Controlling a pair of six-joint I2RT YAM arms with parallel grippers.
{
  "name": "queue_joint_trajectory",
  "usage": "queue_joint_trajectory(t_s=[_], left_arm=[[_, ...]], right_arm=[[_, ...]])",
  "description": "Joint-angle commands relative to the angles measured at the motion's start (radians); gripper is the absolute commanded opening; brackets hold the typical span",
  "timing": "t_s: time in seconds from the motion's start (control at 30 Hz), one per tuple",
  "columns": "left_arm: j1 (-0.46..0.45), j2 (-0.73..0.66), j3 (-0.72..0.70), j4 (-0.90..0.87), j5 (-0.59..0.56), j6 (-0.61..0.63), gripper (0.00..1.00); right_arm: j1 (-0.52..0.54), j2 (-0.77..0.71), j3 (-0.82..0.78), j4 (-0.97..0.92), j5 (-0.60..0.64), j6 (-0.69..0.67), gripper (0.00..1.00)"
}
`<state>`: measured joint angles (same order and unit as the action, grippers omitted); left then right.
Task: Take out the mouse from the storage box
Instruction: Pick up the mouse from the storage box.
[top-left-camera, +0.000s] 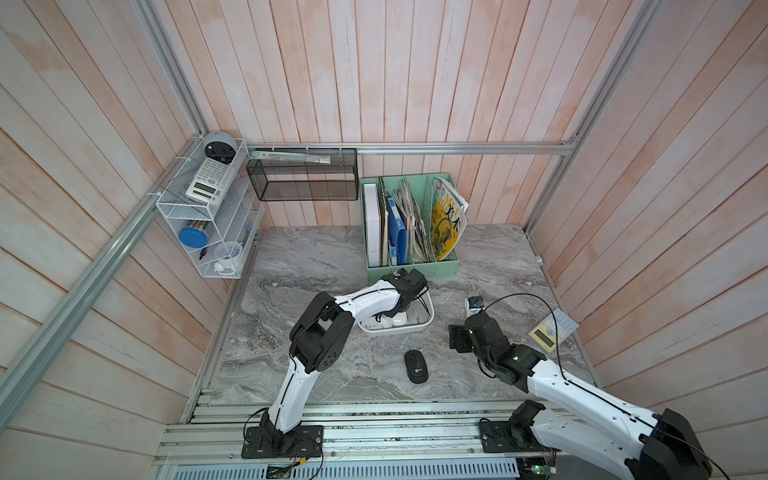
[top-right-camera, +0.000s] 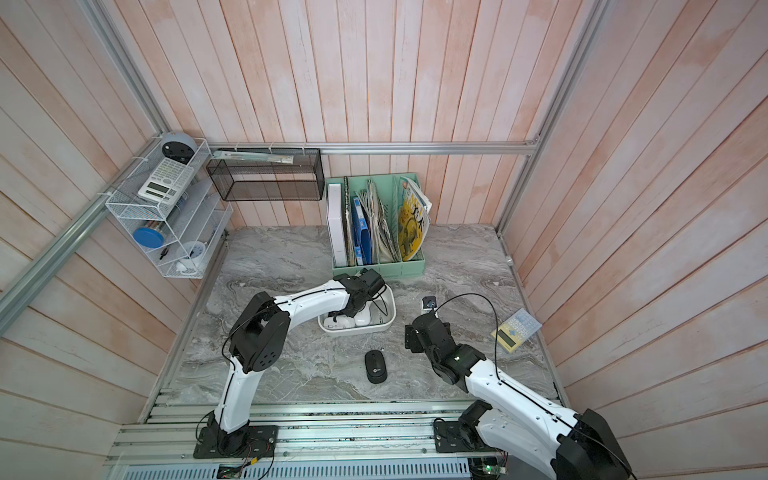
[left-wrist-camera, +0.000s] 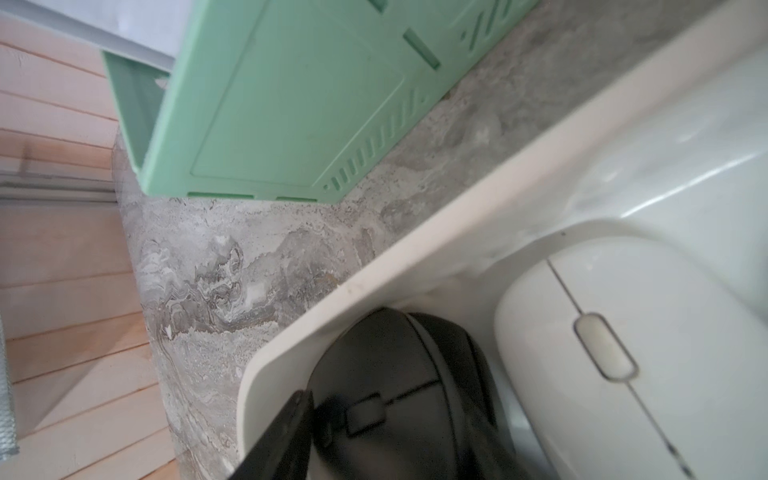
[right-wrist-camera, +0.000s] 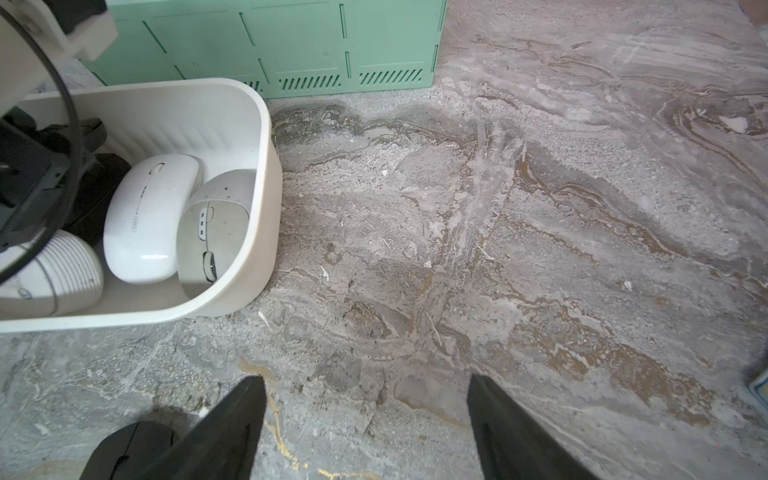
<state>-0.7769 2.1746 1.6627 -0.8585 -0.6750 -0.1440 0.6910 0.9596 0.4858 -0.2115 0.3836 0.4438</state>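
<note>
Now in the storage box (right-wrist-camera: 266, 166): four mice are seen inside, namely a boxed black mouse (left-wrist-camera: 395, 374), a smooth white mouse (right-wrist-camera: 151, 216), a ribbed white mouse (right-wrist-camera: 62, 270) and a speckled grey mouse (right-wrist-camera: 216, 232).
Storage box, place: it is set on the marble worktop (top-left-camera: 316, 266), just in front of the mint-green file organizer (top-left-camera: 411, 270), with a strip of bare stone left between them; this is shown in both top views.
Boxed black mouse: it is lodged at a rounded corner of the box, close to the wall and beside the smooth white mouse.
Speckled grey mouse: it is laid top up against the end wall.
Left hand (top-left-camera: 398, 308): it is seen inside the box, pointed downward. One finger (left-wrist-camera: 282, 436) is laid against the side of the boxed black mouse. The opposite finger is not made out, so whether the mouse is pinched cannot be told.
Right hand (right-wrist-camera: 365, 415): its fingers are spread wide, nothing is held between them, and only bare worktop is seen below.
Loose black mouse (top-left-camera: 416, 365): it is found lying flat on the worktop outside the box, nearer the arm bases and between the two arms.
Yellow calculator (top-left-camera: 552, 330): it is laid near the right edge of the worktop, well apart from the box.
</note>
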Motion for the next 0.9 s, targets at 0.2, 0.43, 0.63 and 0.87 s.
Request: queue_joint_trajectory(t_s=[0.2,0.43,0.63,0.87], left_arm=[[0.027,-0.023,-0.067,0.028,-0.009,-0.031,0.51],[0.042,-0.009,-0.068,0.035,0.005,-0.034,0.46],[0.041,-0.029,-0.069,0.053,0.003,-0.049,0.32],[0.023,-0.091,-0.061,0.042,-0.024,-0.057,0.22]], right_arm=[[-0.007,0.018,-0.002,0.018,0.002,0.006,0.83],[-0.007,0.031,0.002,0.020,-0.001,0.006,0.83],[-0.007,0.032,0.002,0.022,-0.001,0.006,0.83],[-0.008,0.032,0.002,0.021,-0.003,0.006,0.83]])
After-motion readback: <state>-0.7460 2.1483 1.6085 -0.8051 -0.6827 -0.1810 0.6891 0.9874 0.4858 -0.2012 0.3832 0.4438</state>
